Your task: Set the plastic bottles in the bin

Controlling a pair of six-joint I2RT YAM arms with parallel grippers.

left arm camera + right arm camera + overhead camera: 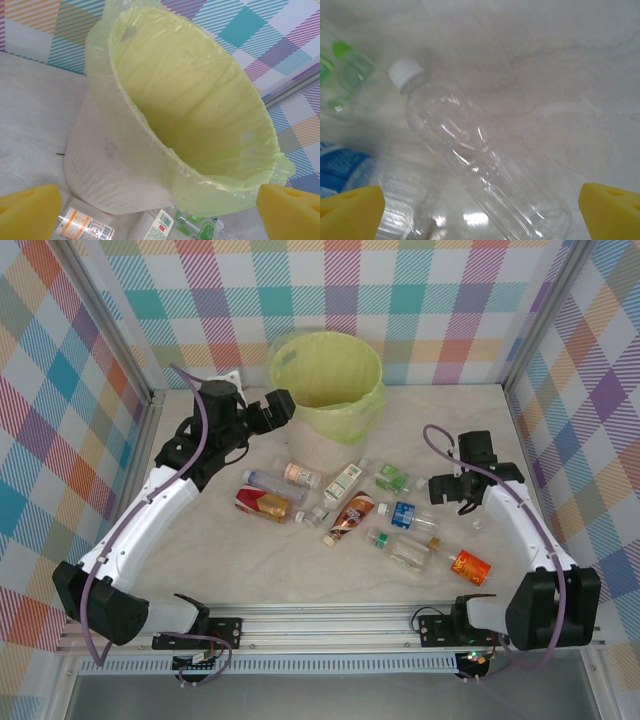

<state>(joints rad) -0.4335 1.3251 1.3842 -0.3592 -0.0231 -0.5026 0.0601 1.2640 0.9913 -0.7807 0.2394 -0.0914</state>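
The beige bin with its yellow-green bag stands at the back of the table. My left gripper hovers just left of it, open and holding nothing. In the left wrist view the bin looms ahead of the open left gripper. Several plastic bottles lie mid-table, among them a red-labelled one, a brown one and a green one. My right gripper is open low over a clear label-less bottle with a white cap, which lies below the fingers.
An orange-labelled bottle and a clear one lie nearer the front right. A blue-labelled bottle and the green bottle lie left of the right gripper. Checkered walls close in the table on three sides.
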